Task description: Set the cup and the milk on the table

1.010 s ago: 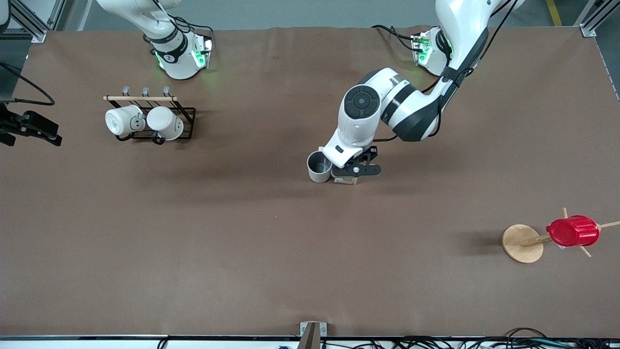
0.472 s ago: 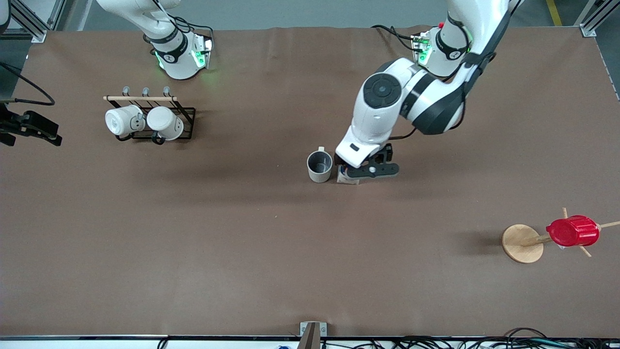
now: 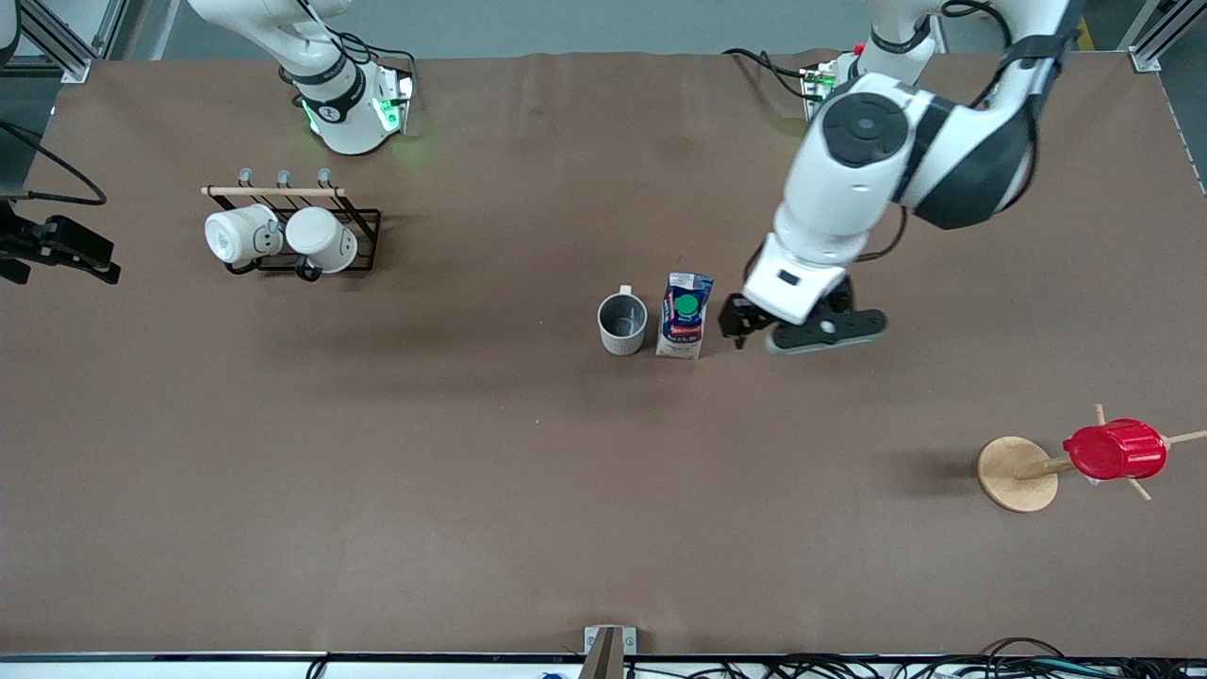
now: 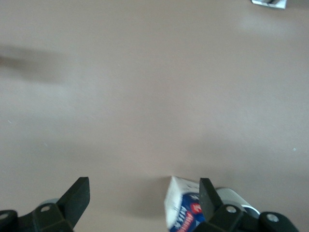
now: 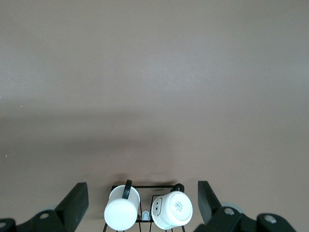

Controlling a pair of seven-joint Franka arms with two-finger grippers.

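The cup (image 3: 622, 325), off-white with a dark grey inside, stands upright near the middle of the brown table (image 3: 471, 471). Right beside it, toward the left arm's end, the blue-and-white milk (image 3: 686, 317) stands upright with its green cap showing. My left gripper (image 3: 740, 325) hangs open just past the carton toward the left arm's end, touching nothing. In the left wrist view the milk (image 4: 186, 210) sits by one fingertip (image 4: 208, 193), outside the grip of the left gripper (image 4: 143, 193). My right gripper (image 5: 142, 200) is open and empty, high over the mug rack; the front view shows part of it.
A black wire rack (image 3: 363, 226) holds two white mugs (image 3: 240, 236) toward the right arm's end. A wooden stand (image 3: 1014, 474) carries a red ribbed cup (image 3: 1115, 451) toward the left arm's end, nearer the front camera.
My left gripper has opened and let go of the milk, then lifted and moved toward the left arm's end. The carton now stands free beside the cup. The right arm has not moved.
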